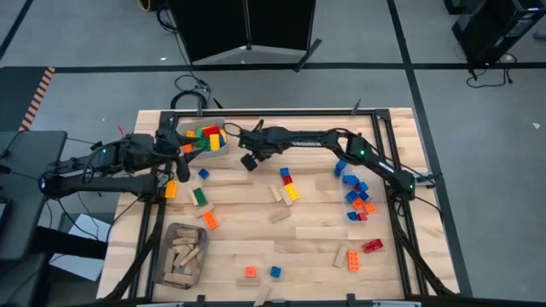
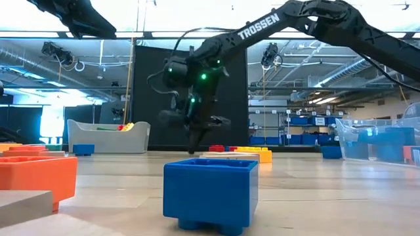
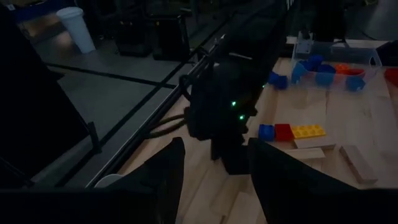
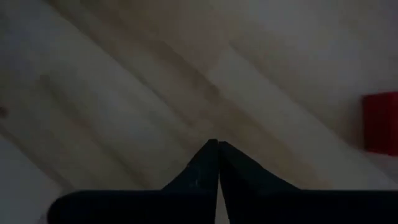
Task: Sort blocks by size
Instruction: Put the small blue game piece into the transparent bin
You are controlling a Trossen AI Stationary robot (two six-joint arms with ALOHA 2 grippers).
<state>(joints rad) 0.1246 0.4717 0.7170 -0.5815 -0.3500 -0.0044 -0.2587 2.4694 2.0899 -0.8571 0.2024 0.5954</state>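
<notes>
Counter (image 1: 256, 247): pale wood, with blocks scattered over it.

Right claw (image 1: 248, 162): reached across to the far middle of the counter, pointed down at bare wood; fingers (image 4: 208, 165) pressed together, holding nothing. A red block (image 4: 380, 121) lay near it, apart.

Left claw (image 1: 181, 147): at the far left, beside the grey bin (image 1: 207, 139) of mixed coloured bricks; fingers (image 3: 163, 171) stood partly apart, and nothing showed between them.

Blocks, by place:
- Row of blue, red and yellow bricks (image 1: 288, 185) near the counter's middle, with a tan wooden piece (image 1: 277, 194) just beside it.
- Clear bin (image 1: 357, 198) at the right held mostly blue bricks with some orange and red.
- Grey bin (image 1: 182, 253) at the near left held tan wooden pieces.
- Green brick (image 1: 199, 195), orange brick (image 1: 210, 221) and small blue brick (image 1: 203, 173) loose on the left.
- Near edge: orange brick (image 1: 250, 272), blue brick (image 2: 210, 193), orange brick (image 1: 352, 261), red brick (image 1: 372, 246).
- Longer wooden pieces (image 1: 317, 233) lay flat across the middle.
</notes>
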